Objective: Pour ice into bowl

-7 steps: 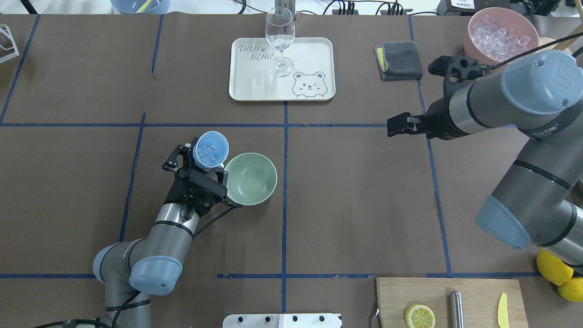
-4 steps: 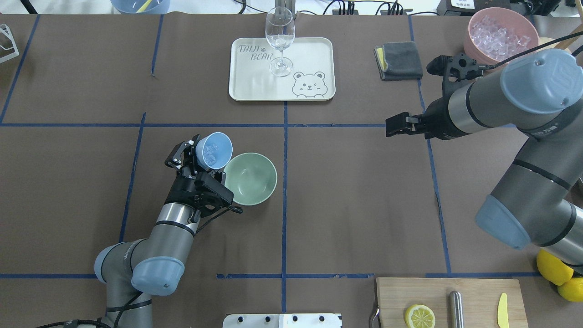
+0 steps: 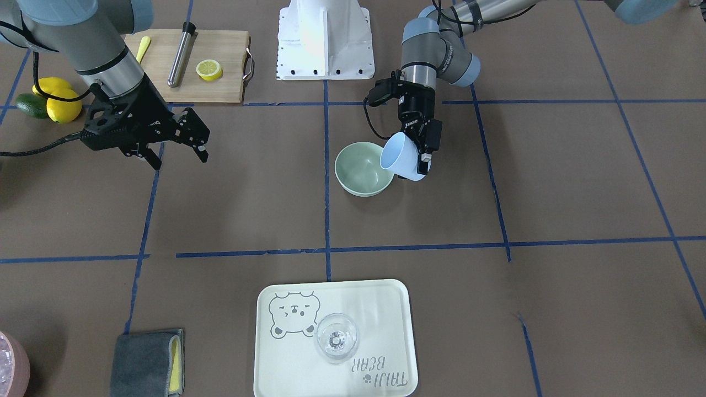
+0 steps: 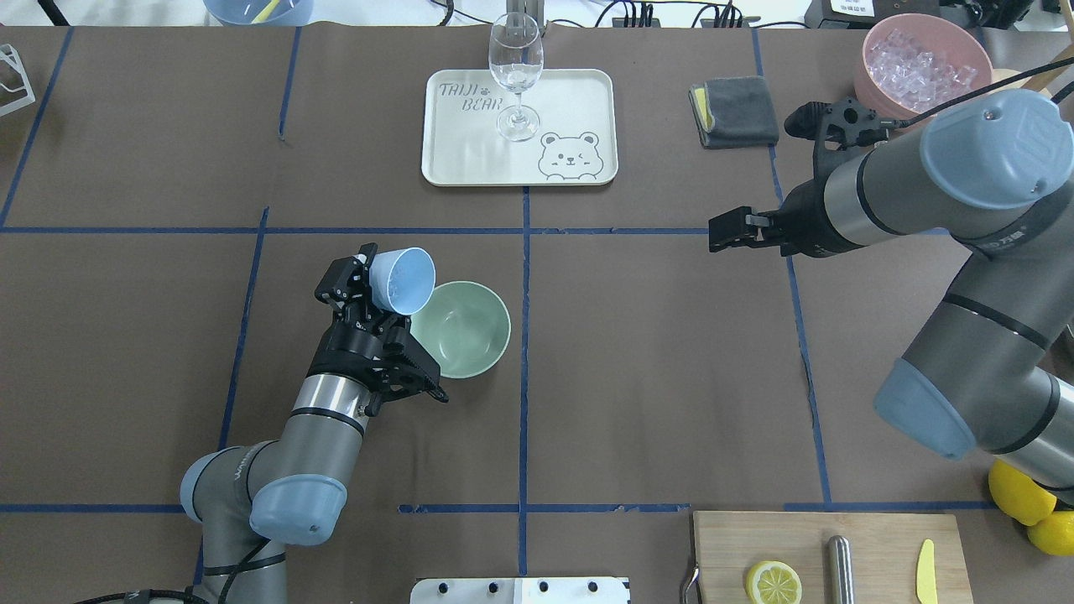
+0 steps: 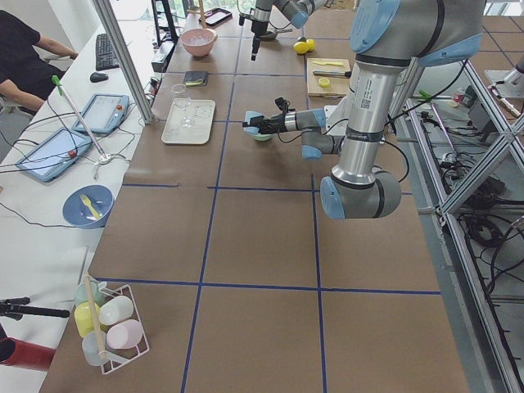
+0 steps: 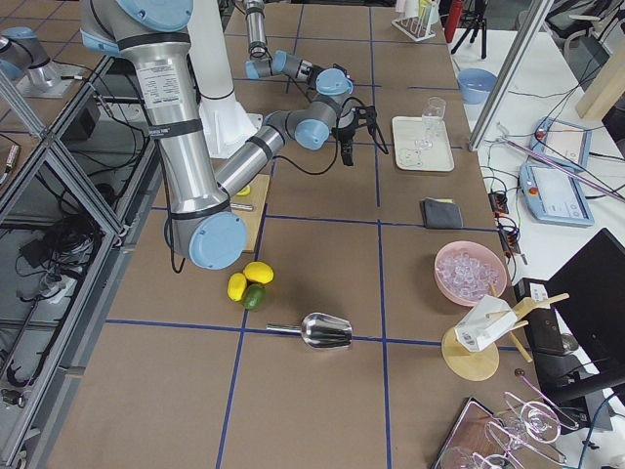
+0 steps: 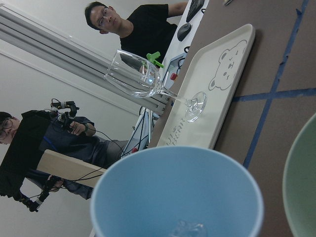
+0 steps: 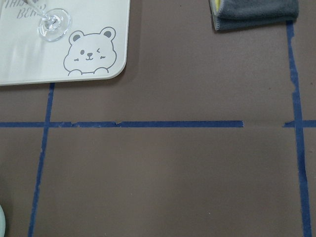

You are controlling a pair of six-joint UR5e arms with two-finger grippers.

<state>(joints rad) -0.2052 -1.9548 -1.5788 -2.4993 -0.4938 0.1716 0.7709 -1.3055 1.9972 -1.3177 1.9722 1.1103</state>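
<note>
My left gripper [image 4: 367,295] is shut on a light blue cup [image 4: 403,279], tipped steeply on its side with its mouth over the near rim of the pale mint-green bowl [image 4: 466,335]. From the front, the cup [image 3: 401,156] overlaps the right edge of the bowl [image 3: 358,165], whose inside looks bare. In the left wrist view a small glassy piece of ice [image 7: 187,228] lies inside the cup [image 7: 177,197], and the bowl's rim [image 7: 303,187] shows at the right. My right gripper [image 3: 177,151] hangs open and empty, well away from the bowl.
A cream bear tray [image 4: 579,92] with a wine glass [image 4: 515,75] stands at the back. A grey cloth [image 4: 737,111] and a pink tub of ice [image 4: 923,63] are at the back right. A cutting board [image 4: 826,554] with a lemon half is at the front right.
The left gripper has rolled the cup further over toward the bowl, so its mouth now faces sideways and the ice seen in it earlier hardly shows from above. The right arm has barely moved.
</note>
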